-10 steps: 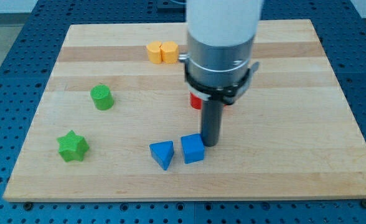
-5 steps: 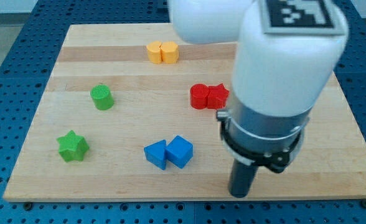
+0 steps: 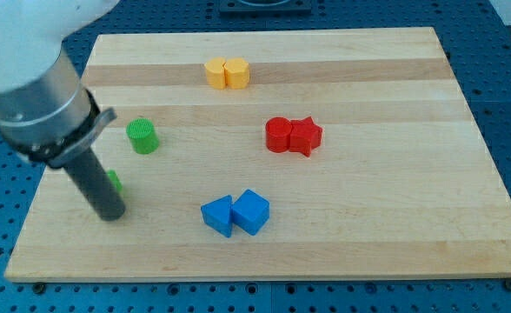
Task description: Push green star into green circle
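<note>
One green star point(image 3: 114, 182) – mostly hidden behind my tip point(image 3: 112, 214) – below green circle point(image 3: 142, 136)

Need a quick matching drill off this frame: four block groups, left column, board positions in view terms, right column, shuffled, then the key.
Things:
1. yellow pair
2. red pair
3. blue pair
4. green circle

Places:
A. view's left, just above and right of my tip
B. near the view's bottom, centre
C. near the view's top, centre
D. middle of the board, right of centre

Pairs: 1-C, 2-D, 3-B, 4-A
</note>
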{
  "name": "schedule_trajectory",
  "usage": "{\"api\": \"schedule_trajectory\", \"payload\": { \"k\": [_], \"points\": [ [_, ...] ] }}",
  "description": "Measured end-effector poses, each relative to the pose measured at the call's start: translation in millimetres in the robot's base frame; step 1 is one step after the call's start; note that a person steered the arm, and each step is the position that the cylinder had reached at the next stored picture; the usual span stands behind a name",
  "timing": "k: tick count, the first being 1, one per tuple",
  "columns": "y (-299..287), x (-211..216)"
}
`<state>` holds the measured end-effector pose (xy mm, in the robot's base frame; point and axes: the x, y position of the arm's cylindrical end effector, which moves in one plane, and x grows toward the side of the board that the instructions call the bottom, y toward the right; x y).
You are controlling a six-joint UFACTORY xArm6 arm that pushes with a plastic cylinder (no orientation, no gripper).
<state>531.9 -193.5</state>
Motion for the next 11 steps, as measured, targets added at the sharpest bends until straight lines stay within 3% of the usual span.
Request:
{"api": "schedule_trajectory", "payload": {
  "k": [2,4,6,7,8,9,11],
  "points": [
    [-24.7,1.4],
    [-104.4,3.1],
    [-70.8,-35.3],
    [-65.0,-37.3],
    [-85.2,-19.2],
    [-69.6,-2.7],
    [-13.9,-28.1]
  ]
}}
